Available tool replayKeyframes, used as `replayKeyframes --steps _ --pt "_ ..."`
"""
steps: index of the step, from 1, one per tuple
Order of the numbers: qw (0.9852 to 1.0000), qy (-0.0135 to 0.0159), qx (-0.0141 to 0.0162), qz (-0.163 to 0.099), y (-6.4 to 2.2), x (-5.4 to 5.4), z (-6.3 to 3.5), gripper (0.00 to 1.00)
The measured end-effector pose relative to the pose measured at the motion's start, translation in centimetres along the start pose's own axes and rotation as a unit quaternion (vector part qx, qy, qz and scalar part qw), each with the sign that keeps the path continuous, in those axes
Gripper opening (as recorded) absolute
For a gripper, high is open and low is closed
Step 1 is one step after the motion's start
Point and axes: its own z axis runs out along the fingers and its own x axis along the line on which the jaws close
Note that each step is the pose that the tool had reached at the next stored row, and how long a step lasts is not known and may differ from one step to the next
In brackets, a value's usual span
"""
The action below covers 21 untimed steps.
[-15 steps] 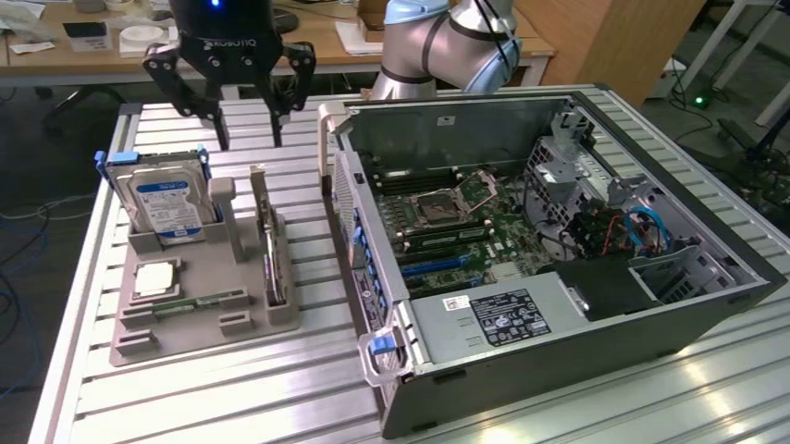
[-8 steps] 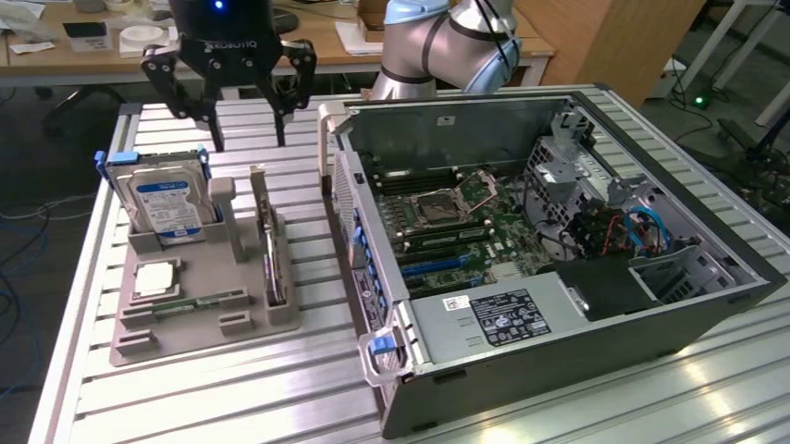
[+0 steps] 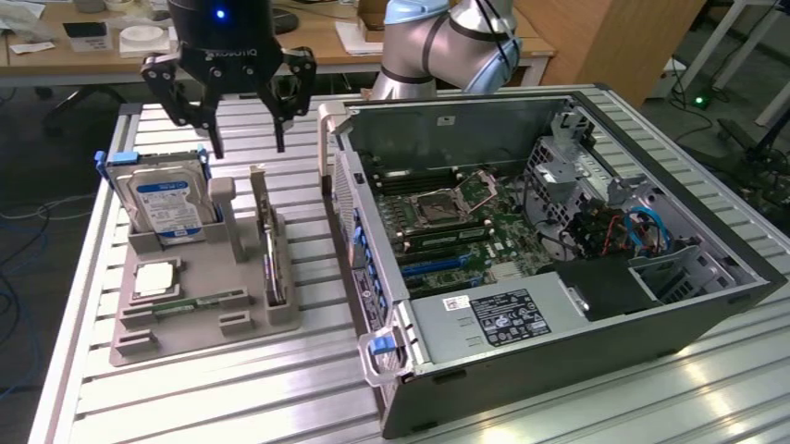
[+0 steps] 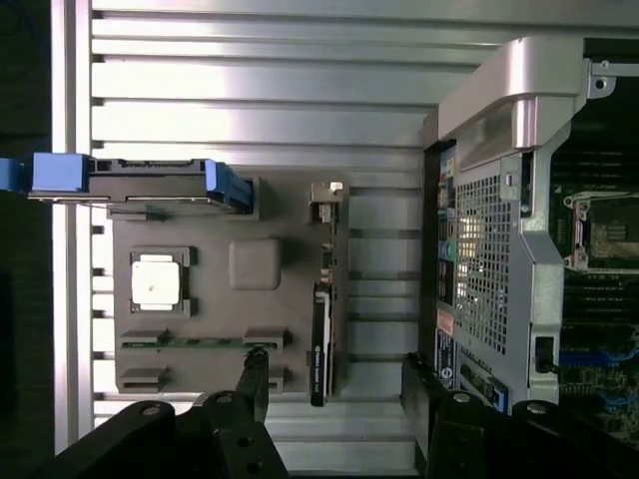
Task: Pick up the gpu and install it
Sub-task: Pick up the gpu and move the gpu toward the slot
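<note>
From the exterior view's left: the hard drive [image 3: 166,199] stands in the grey holder [image 3: 225,264], below my pincer [image 3: 250,148] and off to one side; the pincer hangs wide open, empty; the gpu [image 3: 266,245] stands on edge in the same holder, beneath the pincer and clear of it, lined up between its fingers [image 4: 256,374] on my wrist view; further right lies the opened computer case [image 3: 445,125].
</note>
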Motion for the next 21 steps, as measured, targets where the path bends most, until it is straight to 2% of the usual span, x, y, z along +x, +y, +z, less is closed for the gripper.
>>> replayKeyframes --steps 3,21 --pt "1.0 0.0019 0.0002 0.0 -0.01 0.0 0.24 0.65" --pt "1.0 0.0021 -0.0021 -0.002 -0.32 0.0 1.73 0.65"
